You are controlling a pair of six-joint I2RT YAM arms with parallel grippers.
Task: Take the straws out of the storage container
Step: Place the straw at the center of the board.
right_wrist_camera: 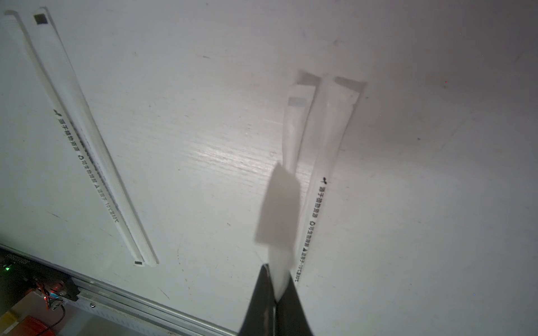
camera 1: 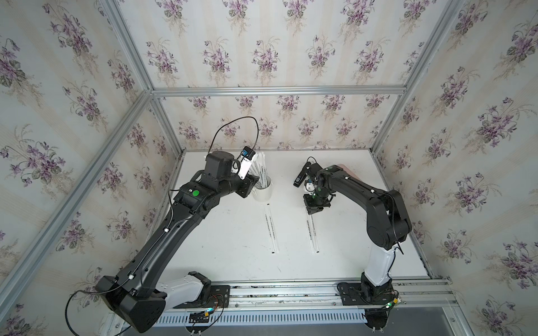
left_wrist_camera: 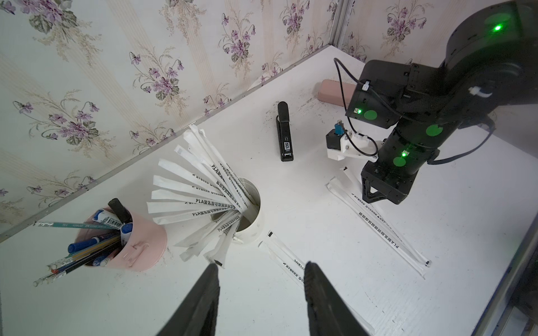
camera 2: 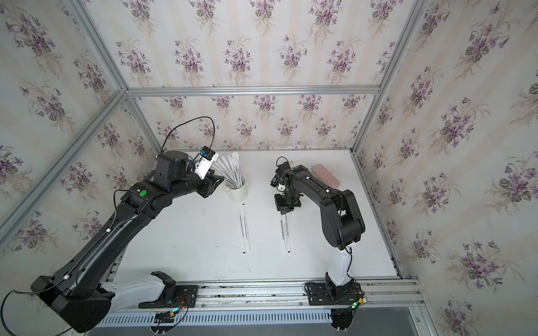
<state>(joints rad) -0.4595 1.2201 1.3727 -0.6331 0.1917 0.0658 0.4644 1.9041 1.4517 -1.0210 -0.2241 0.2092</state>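
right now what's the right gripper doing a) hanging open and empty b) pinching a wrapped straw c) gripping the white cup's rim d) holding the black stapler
b: in the right wrist view the right gripper has its jaws closed on a wrapped straw, with nothing else held.

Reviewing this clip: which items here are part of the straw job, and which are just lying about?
Job: straws in the storage container; laid-out straws; held straw in the shut right gripper; open left gripper.
Lying about: pink pen cup; black stapler; pink case.
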